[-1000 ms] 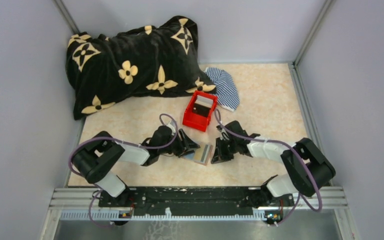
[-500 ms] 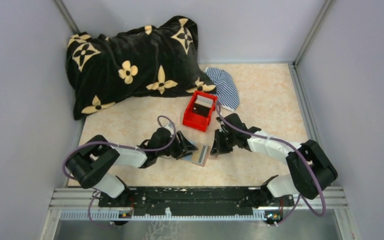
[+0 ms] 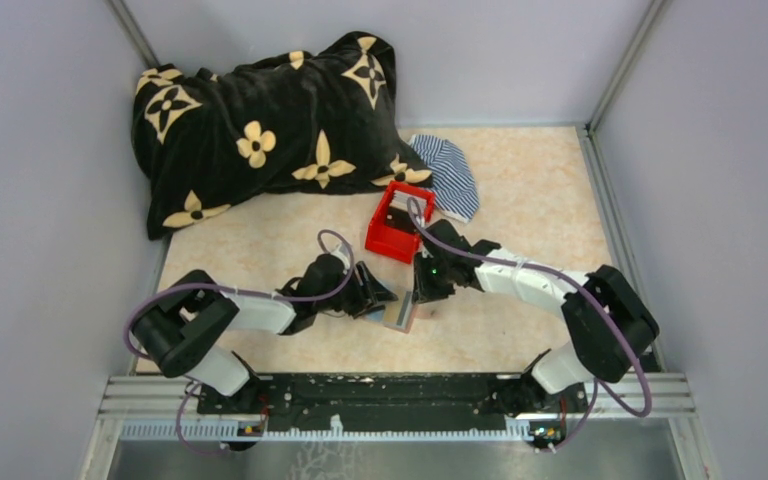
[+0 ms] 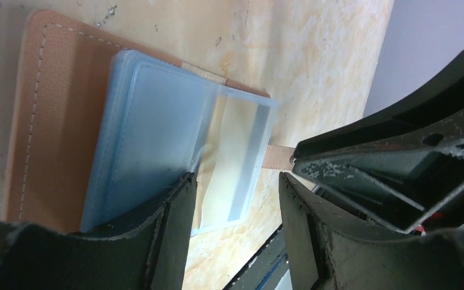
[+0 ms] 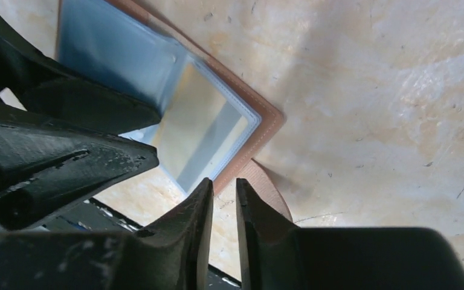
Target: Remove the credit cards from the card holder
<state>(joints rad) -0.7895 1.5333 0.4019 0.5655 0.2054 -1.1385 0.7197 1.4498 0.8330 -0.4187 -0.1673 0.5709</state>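
**My two sets of fingers meet at an open card holder**

The brown card holder (image 3: 400,313) lies open on the tabletop (image 3: 520,200), in the lower middle of the overhead view. A light blue plastic sleeve lies on it. My left fingers (image 4: 169,223) stand wide, one over the sleeve's edge. My right fingers (image 5: 190,223) show a narrow, empty gap just beside the snap tab (image 5: 266,187).

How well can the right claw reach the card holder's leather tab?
Probably yes: the right claw hovers at the tab at the edge of the card holder, nothing between them. The left claw is aside, over the blue sleeve.
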